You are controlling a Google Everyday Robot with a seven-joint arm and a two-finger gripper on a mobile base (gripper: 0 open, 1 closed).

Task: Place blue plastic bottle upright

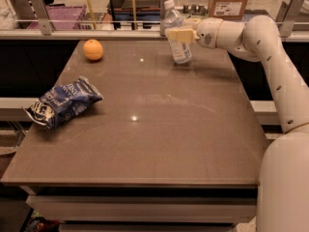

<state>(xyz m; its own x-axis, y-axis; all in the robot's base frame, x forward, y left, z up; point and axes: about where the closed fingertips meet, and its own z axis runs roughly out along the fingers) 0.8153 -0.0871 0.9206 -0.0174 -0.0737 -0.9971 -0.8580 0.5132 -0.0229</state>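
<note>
The blue plastic bottle (181, 51) is a small clear bottle with a white cap and a pale blue label. It stands near the far edge of the brown table (159, 129), its top leaning slightly left and its base at or just above the tabletop. My gripper (175, 33) reaches in from the right and is shut around the bottle's middle. One cream finger (176, 34) crosses the front of the bottle; the other finger is hidden behind it.
An orange (93, 50) sits at the far left of the table. A dark blue-and-white snack bag (63, 102) lies at the left edge. A rail with bins and boxes (231, 1) runs behind the far edge. My white arm (270, 57) spans the right side.
</note>
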